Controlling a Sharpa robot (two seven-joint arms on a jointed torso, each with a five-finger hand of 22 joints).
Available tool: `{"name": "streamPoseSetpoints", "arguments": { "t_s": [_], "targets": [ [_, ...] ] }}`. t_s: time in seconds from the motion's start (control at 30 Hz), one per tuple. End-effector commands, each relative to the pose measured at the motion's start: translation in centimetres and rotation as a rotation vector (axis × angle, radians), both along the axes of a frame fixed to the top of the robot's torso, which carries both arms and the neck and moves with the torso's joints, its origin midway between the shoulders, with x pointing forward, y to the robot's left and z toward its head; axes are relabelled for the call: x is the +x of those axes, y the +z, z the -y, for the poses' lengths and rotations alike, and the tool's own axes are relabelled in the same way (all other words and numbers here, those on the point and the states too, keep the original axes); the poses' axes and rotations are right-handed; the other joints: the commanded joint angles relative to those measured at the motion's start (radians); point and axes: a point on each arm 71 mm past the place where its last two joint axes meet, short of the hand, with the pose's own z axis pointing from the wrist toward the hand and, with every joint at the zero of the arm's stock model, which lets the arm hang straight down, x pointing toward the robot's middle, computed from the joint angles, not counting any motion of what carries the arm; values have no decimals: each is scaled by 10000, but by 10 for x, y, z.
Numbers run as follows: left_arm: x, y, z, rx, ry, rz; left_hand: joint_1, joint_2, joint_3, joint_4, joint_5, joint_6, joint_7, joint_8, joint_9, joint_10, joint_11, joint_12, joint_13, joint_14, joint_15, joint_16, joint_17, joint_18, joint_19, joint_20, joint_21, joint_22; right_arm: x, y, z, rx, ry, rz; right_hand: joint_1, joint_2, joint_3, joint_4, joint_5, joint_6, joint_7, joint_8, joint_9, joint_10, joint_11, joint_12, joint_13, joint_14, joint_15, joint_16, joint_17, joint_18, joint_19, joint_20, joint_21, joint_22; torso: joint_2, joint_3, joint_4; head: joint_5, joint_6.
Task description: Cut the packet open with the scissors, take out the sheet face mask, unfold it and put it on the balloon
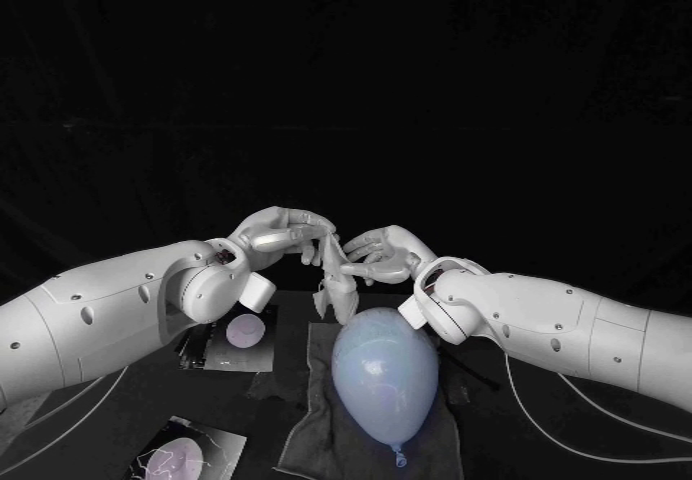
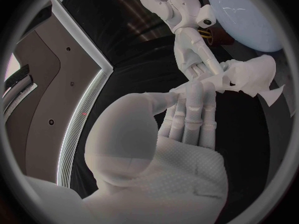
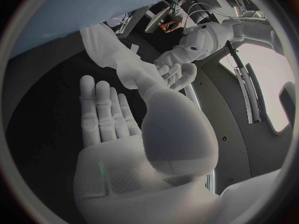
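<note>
The white sheet mask (image 1: 340, 288) hangs crumpled between my two hands, just above the far end of the pale blue balloon (image 1: 384, 372). My left hand (image 1: 281, 236) pinches its upper edge with its fingertips (image 2: 194, 100). My right hand (image 1: 384, 254) reaches in from the other side, thumb against the sheet. The left wrist view shows the mask (image 2: 250, 77) bunched between my right hand (image 2: 194, 51) and my left fingertips, with the balloon (image 2: 249, 15) behind. In the right wrist view the mask (image 3: 113, 50) runs from my right hand (image 3: 118, 134) toward my left hand (image 3: 177, 70).
The balloon lies on a dark cloth (image 1: 310, 425) at the table's middle, knot toward me. A packet with a pale face picture (image 1: 240, 336) lies under my left forearm. Another packet (image 1: 182, 456) sits near the front left edge.
</note>
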Motion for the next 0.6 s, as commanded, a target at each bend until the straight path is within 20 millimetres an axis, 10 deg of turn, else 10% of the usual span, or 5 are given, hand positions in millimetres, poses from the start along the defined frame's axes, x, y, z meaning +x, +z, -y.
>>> {"name": "streamPoseSetpoints", "arguments": {
  "t_s": [0.03,0.23,0.6],
  "targets": [
    [-1,2,2,40,-192,102,35,-68,20,67,27,-5,79,67,3565,93,14,-14,17,96,-8,75,11,150,82,-18,52,19,-3,2,-7,252,584,377,146,101,-98,-8,1,155,-21,57,25,164,-33,82,-70,-97,5,-43,-108,81,-81,-12,-48,17,3,-12,-7,4,-4],
    [-1,2,3,36,-168,136,39,-69,23,68,27,-5,78,72,3568,102,12,-13,17,100,-10,107,15,150,90,-20,65,23,-3,3,-10,218,603,510,440,320,-49,-76,4,541,-102,169,80,583,-36,239,-217,-61,4,19,-329,90,-47,-12,3,86,3,-16,3,18,-14],
    [-2,3,4,27,-185,151,42,-68,25,68,27,-4,78,75,3571,109,10,-12,18,102,-11,128,17,151,94,-22,73,27,-3,4,-11,61,622,770,1023,1485,1669,-270,-3,2197,-530,940,415,2676,-693,670,-645,899,-563,563,-845,104,525,-494,1161,1058,-4,-1,-8,30,-39]
  ]
}}
